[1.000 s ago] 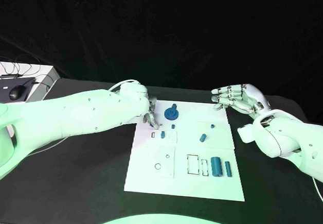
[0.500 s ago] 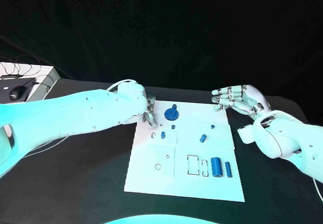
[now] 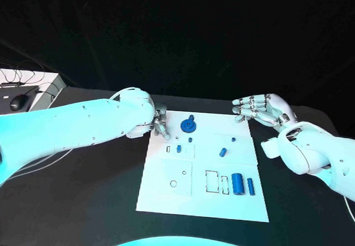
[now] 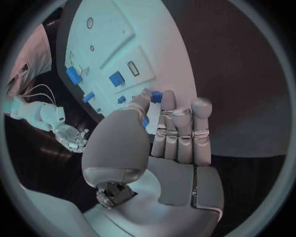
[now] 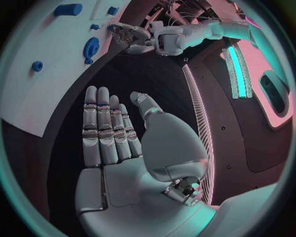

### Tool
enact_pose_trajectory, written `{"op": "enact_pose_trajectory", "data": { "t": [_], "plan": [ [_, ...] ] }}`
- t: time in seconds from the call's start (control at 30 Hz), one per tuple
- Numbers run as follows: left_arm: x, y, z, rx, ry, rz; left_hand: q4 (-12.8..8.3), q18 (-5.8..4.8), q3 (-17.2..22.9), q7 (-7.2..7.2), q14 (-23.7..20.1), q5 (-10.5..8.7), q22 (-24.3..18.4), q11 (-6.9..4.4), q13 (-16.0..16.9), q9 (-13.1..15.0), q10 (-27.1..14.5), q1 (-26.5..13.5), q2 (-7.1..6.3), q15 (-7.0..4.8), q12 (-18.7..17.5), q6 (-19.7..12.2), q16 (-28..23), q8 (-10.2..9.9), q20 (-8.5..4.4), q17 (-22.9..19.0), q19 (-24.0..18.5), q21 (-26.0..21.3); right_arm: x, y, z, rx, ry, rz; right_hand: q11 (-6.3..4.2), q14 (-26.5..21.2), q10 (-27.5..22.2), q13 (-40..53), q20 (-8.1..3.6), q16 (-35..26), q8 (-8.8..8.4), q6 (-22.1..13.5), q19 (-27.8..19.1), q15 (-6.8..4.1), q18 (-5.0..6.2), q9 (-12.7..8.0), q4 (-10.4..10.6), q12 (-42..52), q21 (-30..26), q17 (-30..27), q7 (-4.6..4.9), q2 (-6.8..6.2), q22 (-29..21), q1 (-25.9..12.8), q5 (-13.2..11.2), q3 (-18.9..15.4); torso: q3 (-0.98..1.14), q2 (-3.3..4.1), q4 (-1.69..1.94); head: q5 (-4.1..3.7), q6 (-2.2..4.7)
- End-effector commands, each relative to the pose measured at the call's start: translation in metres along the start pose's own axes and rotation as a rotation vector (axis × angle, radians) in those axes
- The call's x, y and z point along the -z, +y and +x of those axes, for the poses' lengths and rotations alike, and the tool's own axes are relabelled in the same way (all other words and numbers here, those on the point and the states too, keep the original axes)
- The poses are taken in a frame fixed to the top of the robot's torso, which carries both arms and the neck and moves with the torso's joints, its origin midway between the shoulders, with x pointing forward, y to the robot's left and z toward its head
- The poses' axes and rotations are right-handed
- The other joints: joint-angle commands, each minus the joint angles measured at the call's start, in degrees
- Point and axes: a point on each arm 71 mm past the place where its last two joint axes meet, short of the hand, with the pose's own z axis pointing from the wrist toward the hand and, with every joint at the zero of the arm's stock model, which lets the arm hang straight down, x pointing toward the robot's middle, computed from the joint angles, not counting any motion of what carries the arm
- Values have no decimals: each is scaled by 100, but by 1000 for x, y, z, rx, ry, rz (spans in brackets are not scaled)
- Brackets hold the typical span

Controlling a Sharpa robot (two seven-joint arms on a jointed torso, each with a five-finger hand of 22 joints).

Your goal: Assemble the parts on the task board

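Left hand (image 3: pixel 156 123) sits at the board's (image 3: pixel 180 200) far left corner, fingertips down at the board edge. Left wrist view: fingers (image 4: pixel 183 136) bent and side by side, thumb reaching toward them, a small blue piece (image 4: pixel 157 96) showing between the thumb and index fingertips; whether it is pinched or merely lies on the board behind them, I cannot tell.

Right hand (image 3: pixel 260 110) hovers off the board's far right corner, above the black table (image 3: pixel 83 196), well apart from all parts. Right wrist view: palm flat, fingers (image 5: pixel 101 128) extended together, thumb out to the side, holding nothing — released.

Parts, placed from the hands:
- Round blue disc (image 3: pixel 189 124) with a knob, just beside the left fingertips, on the far part of the board between the two hands.
- Small peg (image 3: pixel 191 139) and a short piece (image 3: pixel 178 148) near the left hand, on the robot's side of it.
- Small peg (image 3: pixel 233 139) and an angled piece (image 3: pixel 223 152) toward the right hand's side, on the board, clear of it.
- Thick cylinder (image 3: pixel 238 183) and a slim bar (image 3: pixel 250 186) side by side on the near right of the board, well apart from both hands, next to rectangular recesses (image 3: pixel 212 180).
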Motion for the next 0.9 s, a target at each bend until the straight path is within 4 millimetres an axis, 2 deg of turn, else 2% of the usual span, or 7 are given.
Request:
{"op": "enact_pose_trajectory", "data": {
  "t": [0.03,0.7,0.73,0.77,0.8,0.9],
  "plan": [
    [0,4,9,69,48,14,-769,61,811,18,-47,26,206,10,12,27,-39,-10,35,5,-27,15,-43,19,-10,-22,-31,-27,0,0,1,0,13,-5,13,8,45,-8,1,-21,-21,-3,-20,-28,-84,-7,8,-29,37,2,31,-30,9,41,11,16,-1,0,2,2,1],
    [7,14,7,163,96,40,-818,142,1127,158,-309,33,139,92,125,-175,-262,-78,82,73,-36,-125,-95,-143,67,-429,-171,-315,1,-1,0,1,14,-3,14,4,42,-8,3,-23,-25,-9,-25,-27,-84,-9,9,-31,39,1,32,-34,11,33,23,24,9,-4,-2,17,27],
    [8,14,7,165,97,42,-802,140,1181,222,-308,36,146,109,129,-241,-262,-93,108,81,-26,-240,-77,-223,70,-419,-166,-296,1,-1,0,0,14,-3,14,4,42,-8,3,-23,-25,-9,-25,-27,-84,-9,9,-31,39,1,32,-34,11,33,23,24,9,-4,-1,19,31],
    [8,14,6,166,98,43,-814,153,1338,254,-340,23,149,120,155,-437,-291,-138,46,130,43,-187,-55,-268,90,-467,-182,-313,1,-1,0,0,14,-2,14,4,42,-8,3,-23,-25,-9,-25,-27,-84,-9,9,-31,39,1,32,-34,11,33,23,24,10,-4,0,22,38],
    [8,14,6,167,98,45,-801,160,1357,246,-344,22,151,125,150,-487,-305,-154,60,101,47,-190,-39,-275,95,-474,-183,-314,1,-1,0,0,14,-2,14,4,42,-8,3,-23,-25,-9,-25,-27,-84,-9,9,-31,39,1,32,-34,11,33,23,24,11,-4,0,23,40],
    [9,14,4,170,99,47,-832,176,1385,247,-369,11,173,140,120,-708,-325,-152,133,115,90,-168,29,-233,106,-531,-187,-295,1,-1,1,0,15,-3,14,4,42,-8,3,-23,-25,-9,-25,-27,-84,-9,9,-31,39,1,32,-34,11,33,23,24,9,-6,-2,27,49]
  ]
}}
